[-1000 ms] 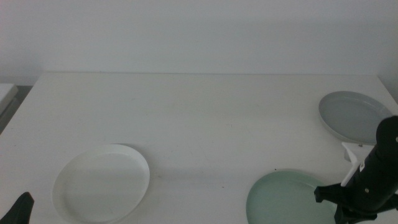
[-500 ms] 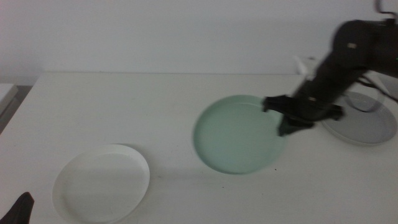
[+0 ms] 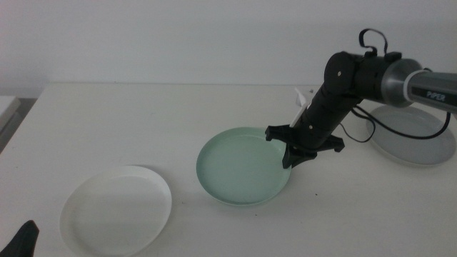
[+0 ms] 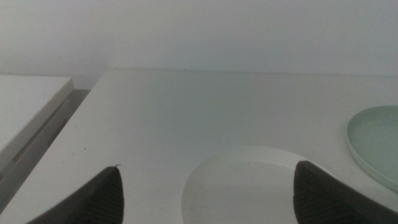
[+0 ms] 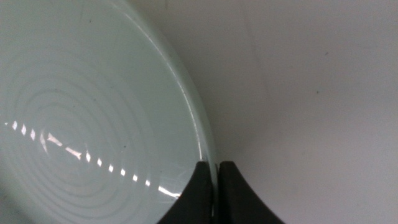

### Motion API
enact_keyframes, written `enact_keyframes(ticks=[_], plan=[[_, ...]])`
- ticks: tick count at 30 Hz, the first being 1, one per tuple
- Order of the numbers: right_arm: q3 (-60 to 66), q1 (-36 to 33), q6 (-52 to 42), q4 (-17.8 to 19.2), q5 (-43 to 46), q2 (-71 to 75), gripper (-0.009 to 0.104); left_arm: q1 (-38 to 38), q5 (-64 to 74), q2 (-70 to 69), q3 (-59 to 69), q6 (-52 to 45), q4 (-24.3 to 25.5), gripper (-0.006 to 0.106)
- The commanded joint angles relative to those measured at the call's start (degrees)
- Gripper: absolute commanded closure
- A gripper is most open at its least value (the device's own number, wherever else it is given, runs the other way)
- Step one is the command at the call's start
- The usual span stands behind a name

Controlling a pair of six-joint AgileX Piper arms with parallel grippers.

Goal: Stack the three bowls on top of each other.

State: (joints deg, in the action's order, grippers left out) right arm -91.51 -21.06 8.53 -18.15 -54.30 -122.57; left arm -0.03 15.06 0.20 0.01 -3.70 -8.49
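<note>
**Three dishes apart, mint one gripped at its rim**

Pale mint green round dish sits mid-table, right gripper pinched onto its right rim. White round dish lies near-left; grey-blue round dish far-right. Left gripper waits near-left, jaws spread, holding nothing.

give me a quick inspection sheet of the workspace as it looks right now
surface: white table, a few small dark specks
job's things: mint bowl mid-table, tilted, held by its rim; white bowl front left, flat on the table; grey bowl at the right edge, partly behind the arm; none stacked yet
clutter: nothing seen
grippers: right gripper shut on the mint bowl's rim; left gripper open, waiting raised near the white bowl
cables: black cable looping above the right arm's wrist
surroundings: plain white wall behind; a separate white surface left of the table
</note>
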Motion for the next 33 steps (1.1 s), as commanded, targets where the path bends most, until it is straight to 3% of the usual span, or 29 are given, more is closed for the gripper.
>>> enact_keyframes(ticks=[1,6,15,18,22,28,33], plan=[[-0.64,-0.21,-0.60,-0.21,0.71,-0.53,0.097,-0.43,-0.98,-0.20,-0.01,0.09,0.07,0.007],[-0.64,-0.21,-0.60,0.04,0.71,-1.18,0.097,-0.43,-0.98,-0.20,-0.01,0.09,0.07,0.007],[-2.42,1.32,-1.43,1.50,-2.47,1.45,0.022,-0.43,-0.98,-0.20,-0.01,0.09,0.07,0.007],[-5.52,3.79,-4.34,1.74,-5.89,5.03,0.007,-0.43,-0.98,-0.20,-0.01,0.09,0.07,0.007],[-10.74,9.48,-5.59,4.20,-9.07,10.08,0.004,-0.43,-0.98,-0.20,-0.01,0.09,0.07,0.007],[-16.16,20.24,-5.59,14.18,-8.40,12.58,0.004,-0.43,-0.98,-0.20,-0.01,0.09,0.07,0.007],[-16.05,28.57,-5.35,14.76,-6.13,9.23,0.004,-0.43,-0.98,-0.20,-0.01,0.09,0.07,0.007]])
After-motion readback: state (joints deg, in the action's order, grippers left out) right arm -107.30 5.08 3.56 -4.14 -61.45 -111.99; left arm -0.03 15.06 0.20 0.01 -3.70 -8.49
